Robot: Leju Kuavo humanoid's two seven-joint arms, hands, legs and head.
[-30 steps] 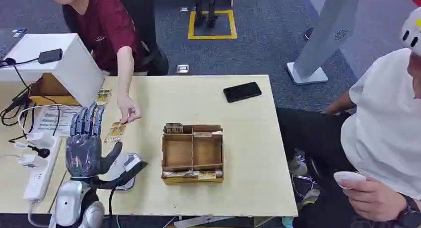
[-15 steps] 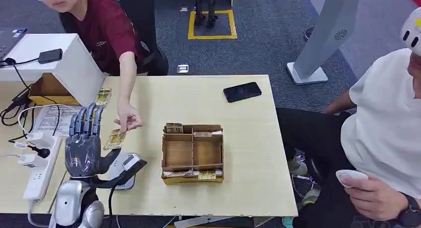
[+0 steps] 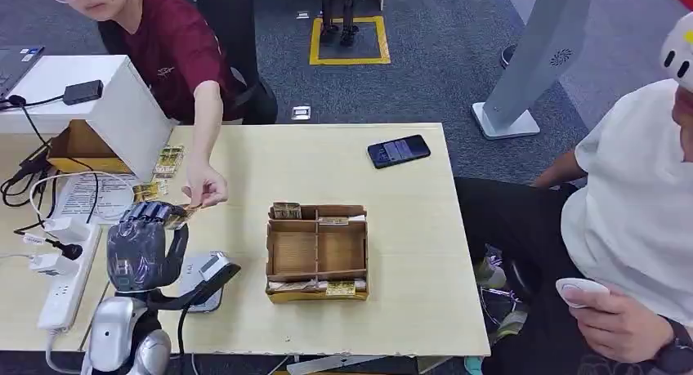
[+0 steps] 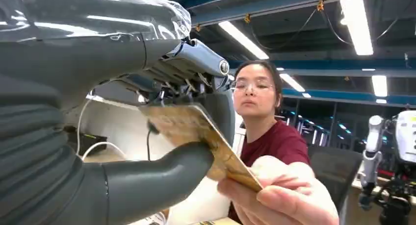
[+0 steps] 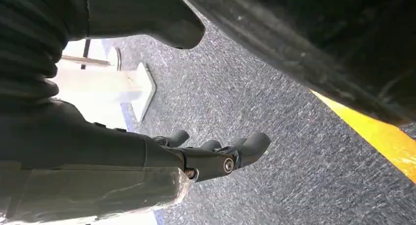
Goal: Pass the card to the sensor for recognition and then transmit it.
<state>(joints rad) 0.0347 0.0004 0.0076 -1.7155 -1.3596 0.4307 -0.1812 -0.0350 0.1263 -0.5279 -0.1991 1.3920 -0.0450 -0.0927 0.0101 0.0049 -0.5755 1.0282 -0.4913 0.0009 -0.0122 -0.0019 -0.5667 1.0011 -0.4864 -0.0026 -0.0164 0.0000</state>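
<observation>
Left hand [image 3: 145,248] beside the divided cardboard box [image 3: 317,252], thumb and fingers clamped on the gold card [image 4: 206,144], its far end pinched by a person's hand [image 3: 204,187]. Right hand [image 5: 196,156] empty, fingers loosely curled, apart.

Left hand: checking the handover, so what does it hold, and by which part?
The left hand grips a gold card at one end; a person's hand holds the other.

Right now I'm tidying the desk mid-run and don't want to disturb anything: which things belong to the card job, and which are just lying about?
Belongs to the job:
- card, gripped by the left hand and also pinched by the person's hand
- sensor beside that hand
- divided cardboard box, likely

Lying about:
- phone
- power strip
- spare cards
</observation>
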